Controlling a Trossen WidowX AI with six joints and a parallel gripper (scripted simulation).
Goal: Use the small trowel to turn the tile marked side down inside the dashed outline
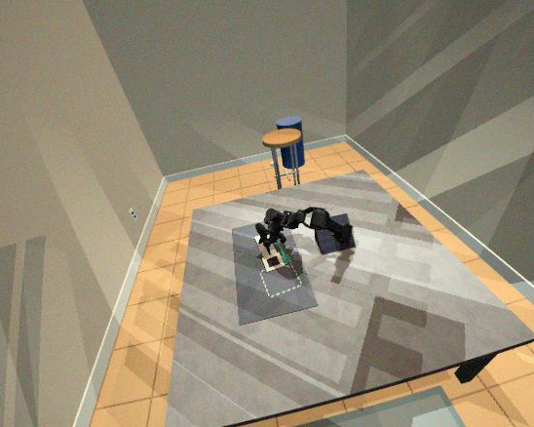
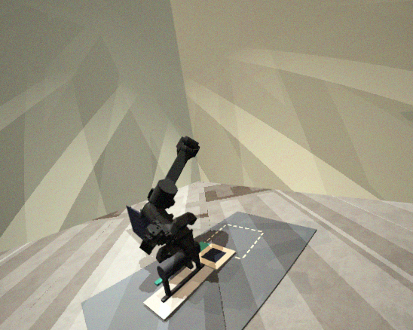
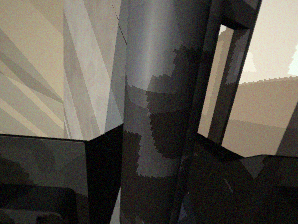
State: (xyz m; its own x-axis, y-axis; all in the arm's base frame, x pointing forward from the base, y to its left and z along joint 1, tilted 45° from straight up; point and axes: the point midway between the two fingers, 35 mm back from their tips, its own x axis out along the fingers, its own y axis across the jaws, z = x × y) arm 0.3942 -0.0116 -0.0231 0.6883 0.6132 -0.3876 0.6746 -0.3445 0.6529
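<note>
My gripper (image 1: 270,238) (image 2: 176,261) (image 3: 155,128) is shut on the black cylindrical handle of the trowel, whose long cream blade (image 1: 274,251) (image 2: 163,309) (image 3: 260,110) is low over the grey mat (image 1: 255,312) (image 2: 273,256). The cream tile (image 1: 273,262) (image 2: 215,255) is at the blade's far end, marked side up with its dark square showing. A shadow lies below it and it looks slightly raised; the contact with the blade is hard to see. The dashed outline (image 1: 270,295) (image 2: 263,233) is just beyond the tile, with no tile inside it.
A green flat tool (image 1: 286,258) (image 2: 204,245) lies close beside the blade and tile, partly hidden by the arm in the exterior view. The arm's base stands on a dark navy pad (image 1: 325,245). A round stool (image 1: 282,137) and a blue bin (image 1: 296,156) stand beyond the table.
</note>
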